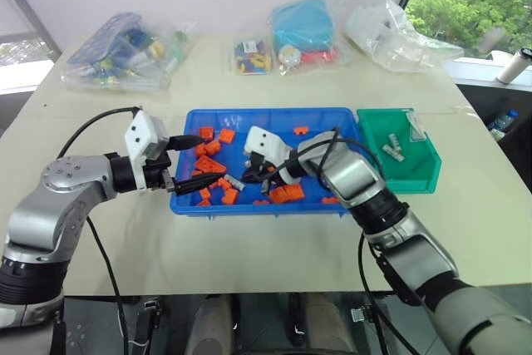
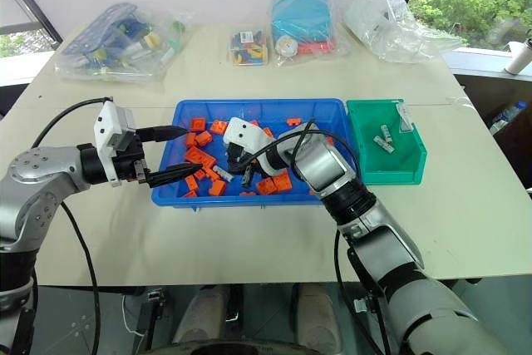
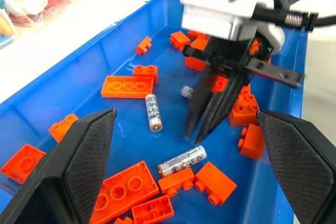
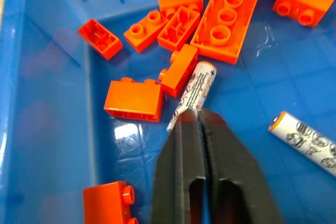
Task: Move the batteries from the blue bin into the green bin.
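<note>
Three batteries lay loose on the floor of the blue bin [image 1: 264, 114] among scattered orange bricks [image 3: 126, 86]: one battery [image 3: 182, 161] beside a small brick, a second battery [image 3: 153, 112] near a flat three-stud brick, and a third battery [image 3: 186, 92], partly hidden behind the right gripper's fingers. The right gripper [image 3: 195, 132] reached into the bin from the robot's right with its two black fingers pressed together and nothing between them, their tips poised just at the end of the first battery; whether they touched it could not be told. The left gripper [image 1: 194, 162] hovered over the bin's left end with its fingers spread wide and empty, pointing across the tray toward the other arm. Touching the blue bin's right end stood the green bin [image 1: 416, 174], where two more batteries [image 1: 393, 152] rested on its floor beside what looked like a small clear bag, hard to make out. Behind both bins, well apart along the far side of the pale table [image 1: 249, 247], lay several clear plastic bags, one holding a teal box [image 1: 302, 24], and others filled with coloured toy parts [image 1: 125, 49].
</note>
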Action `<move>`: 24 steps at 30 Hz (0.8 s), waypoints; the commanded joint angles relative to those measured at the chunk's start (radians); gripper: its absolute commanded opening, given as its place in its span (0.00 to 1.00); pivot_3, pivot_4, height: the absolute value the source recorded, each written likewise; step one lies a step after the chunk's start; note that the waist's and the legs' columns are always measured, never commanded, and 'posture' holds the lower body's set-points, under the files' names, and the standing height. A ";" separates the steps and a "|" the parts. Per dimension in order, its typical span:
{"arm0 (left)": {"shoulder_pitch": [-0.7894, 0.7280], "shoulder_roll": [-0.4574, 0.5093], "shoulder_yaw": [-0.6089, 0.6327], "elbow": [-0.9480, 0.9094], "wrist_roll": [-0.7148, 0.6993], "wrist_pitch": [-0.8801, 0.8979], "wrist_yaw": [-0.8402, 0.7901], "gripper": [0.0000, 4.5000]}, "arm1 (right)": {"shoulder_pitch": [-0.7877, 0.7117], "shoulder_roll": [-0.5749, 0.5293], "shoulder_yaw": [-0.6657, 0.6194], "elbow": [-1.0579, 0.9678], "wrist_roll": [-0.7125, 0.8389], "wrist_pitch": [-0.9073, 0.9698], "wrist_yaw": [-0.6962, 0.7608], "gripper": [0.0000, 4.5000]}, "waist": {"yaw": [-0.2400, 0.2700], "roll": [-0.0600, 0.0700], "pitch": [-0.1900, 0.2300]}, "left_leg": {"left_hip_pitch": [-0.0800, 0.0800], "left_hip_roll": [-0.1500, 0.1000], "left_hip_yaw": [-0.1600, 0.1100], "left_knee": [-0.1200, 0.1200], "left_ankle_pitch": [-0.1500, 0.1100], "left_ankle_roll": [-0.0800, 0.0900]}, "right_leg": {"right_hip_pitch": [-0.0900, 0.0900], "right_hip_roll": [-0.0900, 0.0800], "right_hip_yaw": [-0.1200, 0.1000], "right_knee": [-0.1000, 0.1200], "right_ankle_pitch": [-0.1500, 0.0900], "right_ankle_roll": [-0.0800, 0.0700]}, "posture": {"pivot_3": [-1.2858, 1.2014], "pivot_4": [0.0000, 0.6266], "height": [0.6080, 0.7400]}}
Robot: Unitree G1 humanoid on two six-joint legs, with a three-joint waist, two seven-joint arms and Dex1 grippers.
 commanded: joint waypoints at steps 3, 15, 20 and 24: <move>-0.006 0.017 -0.002 -0.023 -0.002 0.000 -0.014 1.00 | -0.002 0.003 0.004 -0.046 0.029 0.007 -0.011 0.06 | 0.001 0.000 0.000 | 0.000 0.000 0.000 0.000 0.000 0.000 | 0.000 0.000 0.000 0.000 0.000 0.000 | 0.52 0.24 0.97; 0.013 0.022 -0.002 -0.014 0.017 -0.025 -0.024 1.00 | 0.012 0.028 0.029 -0.017 0.028 0.009 -0.073 0.06 | 0.000 0.000 0.000 | 0.000 0.000 0.000 0.000 0.000 0.000 | 0.000 0.000 0.000 0.000 0.000 0.000 | 0.52 0.24 0.97; 0.016 0.026 0.002 -0.003 0.022 -0.036 -0.030 1.00 | 0.004 0.044 0.018 -0.013 0.036 0.007 -0.096 0.17 | 0.001 0.000 0.000 | 0.000 0.000 0.000 0.000 0.000 0.000 | 0.000 0.000 0.000 0.000 0.000 0.000 | 0.52 0.24 0.97; 0.009 0.024 -0.001 0.007 0.028 -0.043 -0.031 1.00 | 0.003 0.048 0.027 0.005 0.027 -0.008 -0.114 0.32 | 0.001 0.000 0.000 | 0.000 0.000 0.000 0.000 0.000 0.000 | 0.000 0.000 0.000 0.000 0.000 0.000 | 0.52 0.24 0.97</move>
